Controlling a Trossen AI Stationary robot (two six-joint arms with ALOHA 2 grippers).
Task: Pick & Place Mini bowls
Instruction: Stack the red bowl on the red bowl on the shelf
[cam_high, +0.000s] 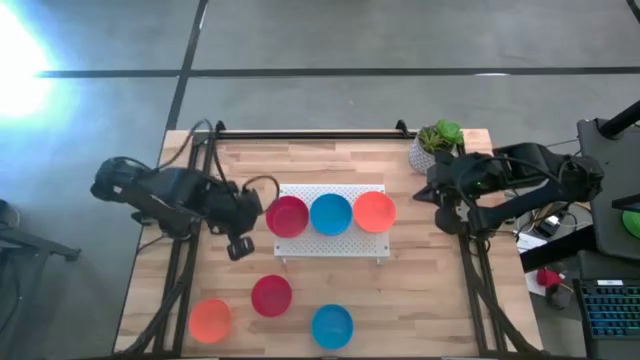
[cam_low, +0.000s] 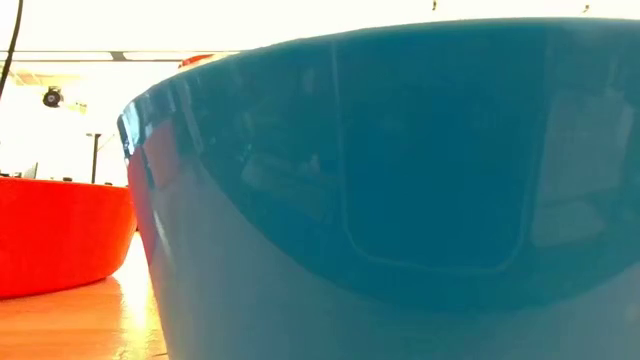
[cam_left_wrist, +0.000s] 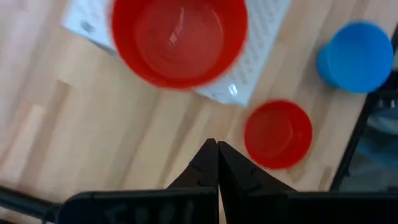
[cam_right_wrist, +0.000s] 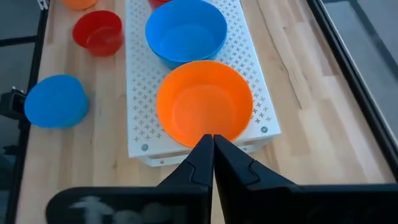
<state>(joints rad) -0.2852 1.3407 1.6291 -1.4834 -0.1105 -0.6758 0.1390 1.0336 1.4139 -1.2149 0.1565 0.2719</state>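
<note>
Three mini bowls stand in a row on the white perforated board (cam_high: 330, 240): red (cam_high: 287, 216), blue (cam_high: 330, 214) and orange (cam_high: 374, 211). Three more rest on the wooden table near its front edge: orange (cam_high: 210, 320), red (cam_high: 271, 296) and blue (cam_high: 332, 326). That blue bowl (cam_low: 400, 200) fills the low view, with a red one (cam_low: 60, 235) beside it. My left gripper (cam_high: 240, 246) hangs shut above the table just left of the board, pointing steeply down (cam_left_wrist: 215, 149). My right gripper (cam_high: 437, 192) is shut, raised right of the board and aimed past the orange bowl (cam_right_wrist: 204, 104). Neither touches anything.
A white pot with a green plant (cam_high: 437, 145) stands at the table's far right corner, close behind my right arm. A dark rail (cam_high: 310, 132) runs along the far edge. Bare wood lies between the board and the front bowls.
</note>
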